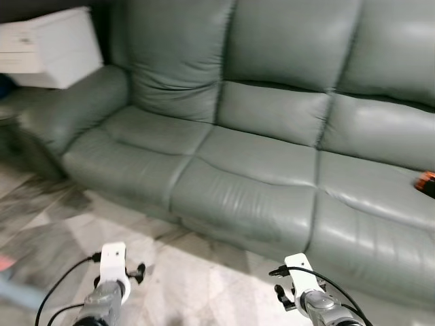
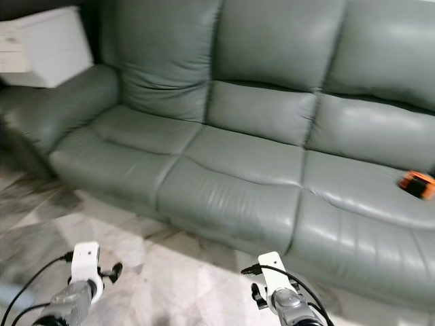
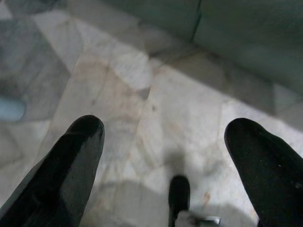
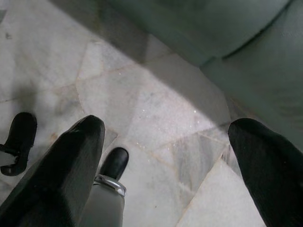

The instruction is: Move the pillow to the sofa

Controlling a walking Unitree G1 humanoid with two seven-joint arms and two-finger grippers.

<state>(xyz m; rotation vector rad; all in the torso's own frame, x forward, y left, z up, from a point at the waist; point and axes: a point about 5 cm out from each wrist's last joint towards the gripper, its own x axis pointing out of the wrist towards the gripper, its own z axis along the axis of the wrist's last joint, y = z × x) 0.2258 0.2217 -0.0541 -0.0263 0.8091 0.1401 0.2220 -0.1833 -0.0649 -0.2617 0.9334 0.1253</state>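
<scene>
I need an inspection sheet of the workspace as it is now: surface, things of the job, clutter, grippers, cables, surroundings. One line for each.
Surface: pale marble-patterned tile floor with grey patches, in front of the sofa.
Job's things: grey-green leather three-seat sofa, seat cushions bare apart from one item; pillow: nothing seen.
Clutter: small orange and black object on the seat cushion at the robot's right.
Grippers: left gripper open, nothing held, over the floor; right gripper open, nothing held, over the floor near the sofa base.
Cables: black cables looping at both wrists.
Surroundings: white box-shaped cabinet on top of the sofa's armrest at the robot's left.
</scene>
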